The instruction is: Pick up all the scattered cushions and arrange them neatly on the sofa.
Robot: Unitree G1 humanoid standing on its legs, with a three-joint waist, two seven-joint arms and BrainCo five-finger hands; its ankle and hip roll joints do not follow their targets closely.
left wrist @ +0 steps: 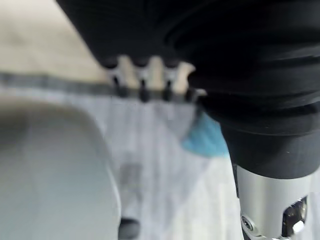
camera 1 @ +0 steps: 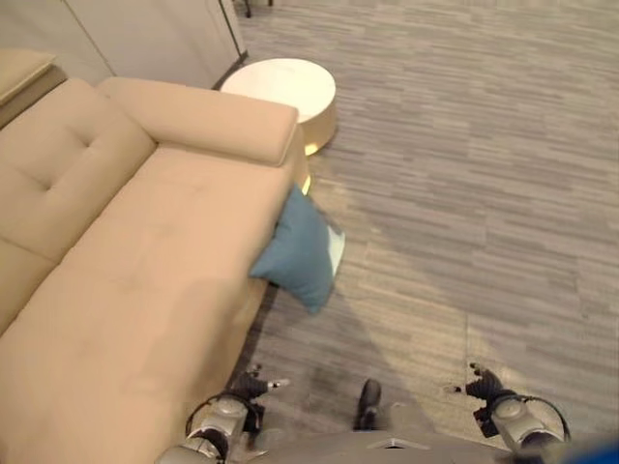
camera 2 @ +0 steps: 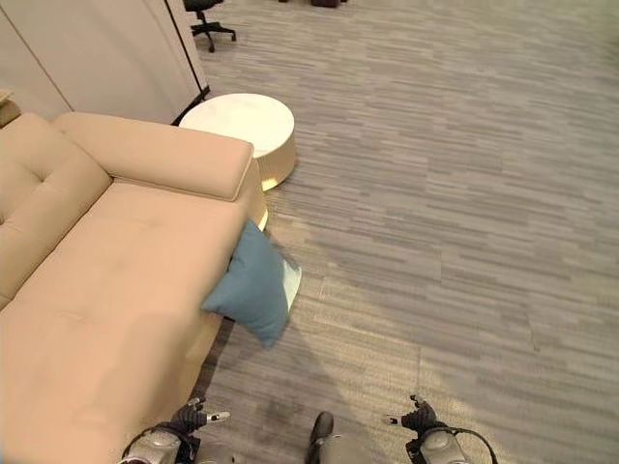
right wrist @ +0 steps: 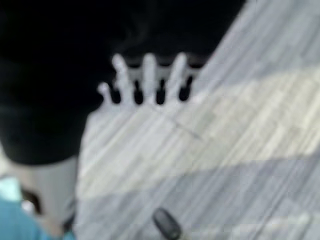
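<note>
A blue cushion (camera 1: 298, 253) leans tilted against the front edge of the beige sofa (camera 1: 145, 251), its lower corner on the floor. One of its corners looks pale in bright light. The sofa's seat is bare. My left hand (camera 1: 248, 388) hangs low near the sofa's front, well short of the blue cushion (left wrist: 207, 140), with straight fingers (left wrist: 144, 85) and nothing in them. Farther right, my right hand (camera 1: 483, 387) hovers over the carpet, its fingers (right wrist: 149, 80) likewise straight and empty.
A round white low table (camera 1: 285, 87) stands just past the sofa's armrest (camera 1: 208, 118). Pale cabinet panels (camera 2: 97, 58) rise behind the sofa, and an office chair (camera 2: 208, 19) is at the far back. Grey striped carpet (camera 1: 464, 193) stretches to the right.
</note>
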